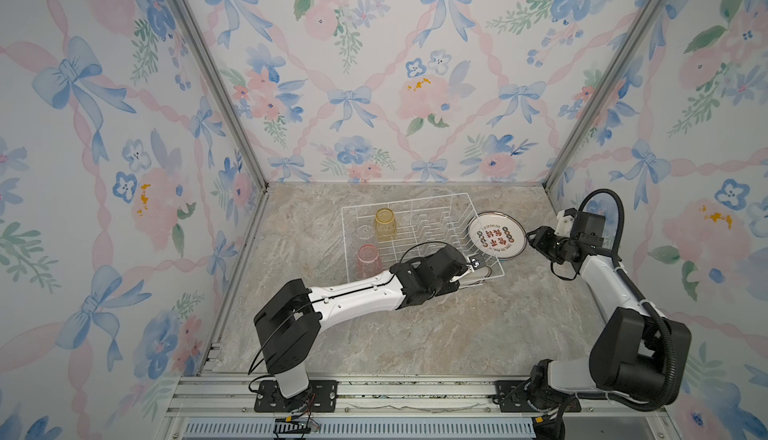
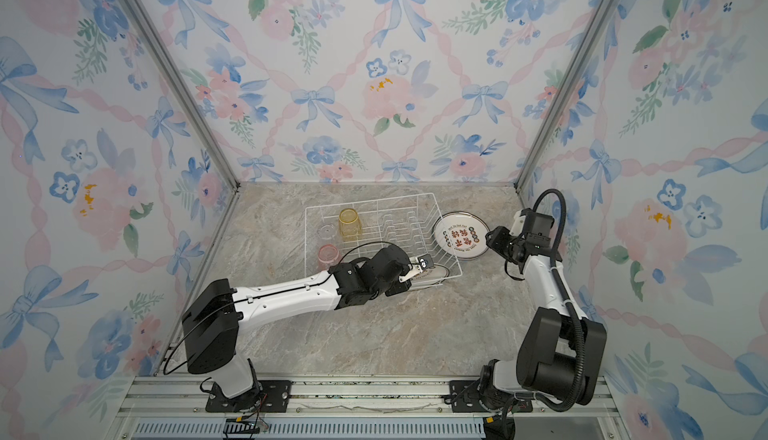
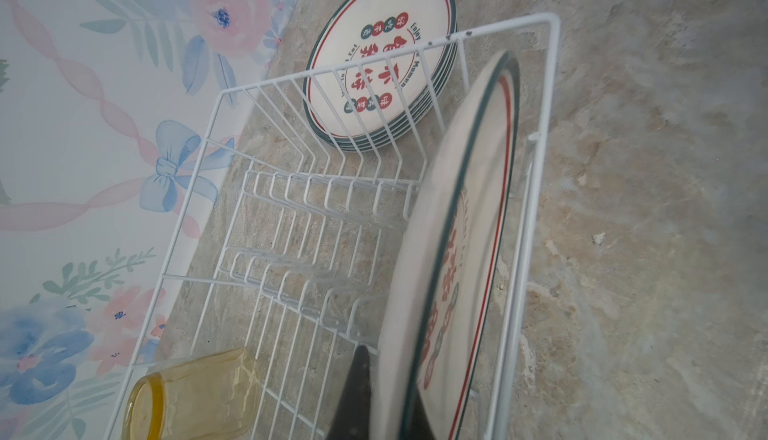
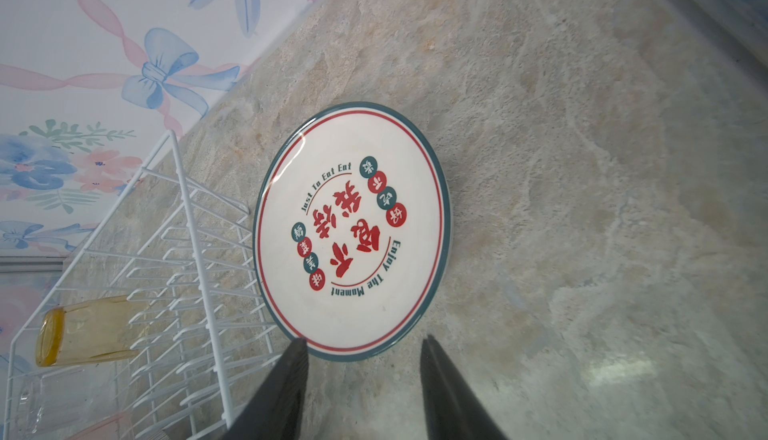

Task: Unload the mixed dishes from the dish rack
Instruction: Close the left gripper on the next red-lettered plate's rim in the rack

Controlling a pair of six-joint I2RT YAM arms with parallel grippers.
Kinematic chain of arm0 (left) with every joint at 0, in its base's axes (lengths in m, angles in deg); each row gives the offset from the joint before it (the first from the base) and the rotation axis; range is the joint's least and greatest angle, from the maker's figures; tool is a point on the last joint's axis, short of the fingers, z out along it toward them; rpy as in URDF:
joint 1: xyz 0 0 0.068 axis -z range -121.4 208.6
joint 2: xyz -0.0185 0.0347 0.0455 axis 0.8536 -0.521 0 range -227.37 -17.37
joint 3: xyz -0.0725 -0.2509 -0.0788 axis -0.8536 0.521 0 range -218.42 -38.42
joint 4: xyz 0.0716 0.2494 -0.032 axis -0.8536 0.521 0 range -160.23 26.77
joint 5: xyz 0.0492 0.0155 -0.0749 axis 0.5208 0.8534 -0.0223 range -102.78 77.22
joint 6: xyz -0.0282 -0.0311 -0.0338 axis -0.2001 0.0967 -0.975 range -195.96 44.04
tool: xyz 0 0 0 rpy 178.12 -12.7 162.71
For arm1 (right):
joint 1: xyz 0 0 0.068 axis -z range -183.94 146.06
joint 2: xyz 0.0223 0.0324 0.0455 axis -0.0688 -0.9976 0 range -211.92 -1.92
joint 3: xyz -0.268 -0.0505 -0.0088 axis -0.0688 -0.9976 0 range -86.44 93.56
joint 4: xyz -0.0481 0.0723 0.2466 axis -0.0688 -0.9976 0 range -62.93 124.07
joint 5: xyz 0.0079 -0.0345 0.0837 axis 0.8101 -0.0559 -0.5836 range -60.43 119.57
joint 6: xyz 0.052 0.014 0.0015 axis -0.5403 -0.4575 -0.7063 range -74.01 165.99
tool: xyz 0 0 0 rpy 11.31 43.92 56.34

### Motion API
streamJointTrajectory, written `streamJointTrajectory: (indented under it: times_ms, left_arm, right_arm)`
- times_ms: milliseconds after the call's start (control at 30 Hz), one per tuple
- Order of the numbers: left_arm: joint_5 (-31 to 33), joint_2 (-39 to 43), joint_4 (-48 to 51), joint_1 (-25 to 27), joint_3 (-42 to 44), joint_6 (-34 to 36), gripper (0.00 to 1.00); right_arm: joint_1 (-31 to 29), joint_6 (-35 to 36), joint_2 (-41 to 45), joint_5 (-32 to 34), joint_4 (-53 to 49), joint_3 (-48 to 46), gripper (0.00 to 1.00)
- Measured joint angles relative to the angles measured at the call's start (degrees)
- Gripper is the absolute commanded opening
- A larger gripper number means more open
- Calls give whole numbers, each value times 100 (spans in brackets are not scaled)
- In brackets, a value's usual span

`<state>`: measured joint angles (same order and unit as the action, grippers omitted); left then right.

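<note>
Plate (image 3: pixel 457 230) in dish rack (image 3: pixel 386 53), gripped by left pincer (image 1: pixel 473 270)

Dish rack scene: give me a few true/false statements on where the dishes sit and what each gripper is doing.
1. The left gripper has its fingers shut on a printed plate standing on edge in the dish rack. True.
2. The right gripper holds a plate. False: it is open and holds nothing, next to the stack of plates.
3. The stack of plates lies on the table, outside the rack. True.
4. The yellow tumbler stands on the table. False: it is inside the rack.
5. The pink tumbler is inside the rack. True.
</note>
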<state>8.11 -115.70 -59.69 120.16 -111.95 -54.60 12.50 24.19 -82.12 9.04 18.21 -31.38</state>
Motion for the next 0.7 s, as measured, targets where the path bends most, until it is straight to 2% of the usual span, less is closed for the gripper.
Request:
streamJointTrajectory:
  times_ms: [467, 700]
  left_arm:
    - [146, 0, 166, 20, -190, -63, 0]
    - [-339, 358, 315, -289, -299, -214, 0]
  right_arm:
    - [0, 0, 26, -44, 42, -4, 47]
    - [0, 2, 251, -101, 63, -35, 47]
